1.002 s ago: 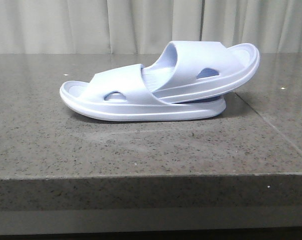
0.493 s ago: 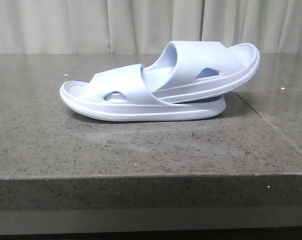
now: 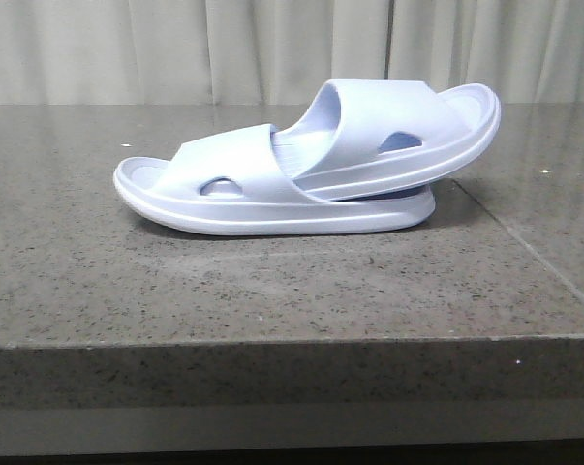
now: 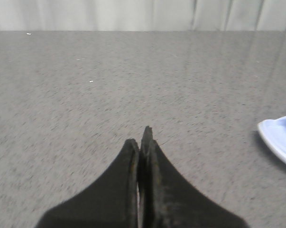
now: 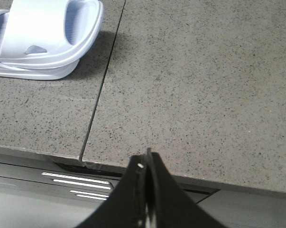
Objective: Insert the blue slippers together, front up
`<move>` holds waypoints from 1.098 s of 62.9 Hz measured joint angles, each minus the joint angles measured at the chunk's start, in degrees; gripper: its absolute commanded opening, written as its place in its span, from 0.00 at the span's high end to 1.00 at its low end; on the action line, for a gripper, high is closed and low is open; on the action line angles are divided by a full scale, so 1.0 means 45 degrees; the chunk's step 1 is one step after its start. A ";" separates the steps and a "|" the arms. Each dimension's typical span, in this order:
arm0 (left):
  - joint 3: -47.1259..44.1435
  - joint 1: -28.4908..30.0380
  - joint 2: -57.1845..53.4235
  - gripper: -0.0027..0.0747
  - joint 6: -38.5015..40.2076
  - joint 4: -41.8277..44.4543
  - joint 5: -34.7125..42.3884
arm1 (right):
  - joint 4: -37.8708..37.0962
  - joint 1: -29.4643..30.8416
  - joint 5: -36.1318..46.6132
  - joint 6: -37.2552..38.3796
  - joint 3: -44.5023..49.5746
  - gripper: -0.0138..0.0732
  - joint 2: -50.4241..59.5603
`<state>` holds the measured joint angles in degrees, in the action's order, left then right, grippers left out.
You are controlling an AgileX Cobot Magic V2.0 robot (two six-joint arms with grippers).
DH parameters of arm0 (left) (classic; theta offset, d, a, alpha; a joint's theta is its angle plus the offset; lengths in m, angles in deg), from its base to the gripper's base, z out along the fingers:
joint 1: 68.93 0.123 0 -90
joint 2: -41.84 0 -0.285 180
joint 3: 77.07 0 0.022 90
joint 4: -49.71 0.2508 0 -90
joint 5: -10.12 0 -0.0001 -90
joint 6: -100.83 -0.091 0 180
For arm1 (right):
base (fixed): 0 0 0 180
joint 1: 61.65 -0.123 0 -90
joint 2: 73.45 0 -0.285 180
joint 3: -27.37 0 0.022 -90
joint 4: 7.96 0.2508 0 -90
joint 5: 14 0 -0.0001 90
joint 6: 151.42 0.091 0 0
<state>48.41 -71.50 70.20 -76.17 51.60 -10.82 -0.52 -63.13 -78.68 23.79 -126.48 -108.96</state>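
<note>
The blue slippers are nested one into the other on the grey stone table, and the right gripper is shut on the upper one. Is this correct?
Not quite. The blue slippers are nested on the table, but the right gripper holds nothing: the right wrist view shows its fingers closed on themselves near the table's edge, well apart from the slippers.

Blue slippers [image 5: 45,38]: pair, nested one in the other, on grey speckled stone table [image 5: 204,85], beside a seam. Right gripper [image 5: 145,161]: fingers pressed together, empty, over table's edge.
</note>
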 measured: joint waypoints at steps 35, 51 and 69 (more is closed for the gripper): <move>-0.5076 0.0414 -0.4616 0.99 0.0000 -0.0421 0.3217 | 0.0026 0.0000 0.0000 0.0000 0.0000 0.92 0.0000; -0.5076 0.0441 -0.4616 0.99 0.0000 -0.0511 0.4535 | 0.0026 0.0000 0.0000 0.0000 0.0000 0.92 0.0000; -0.5076 0.0656 -0.4616 0.99 -0.0849 -0.0584 0.4652 | 0.0026 0.0000 0.0000 0.0000 0.0000 0.92 0.0000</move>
<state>25.57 -68.55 49.43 -79.99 48.97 10.12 -0.41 -63.13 -78.68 23.79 -126.48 -108.96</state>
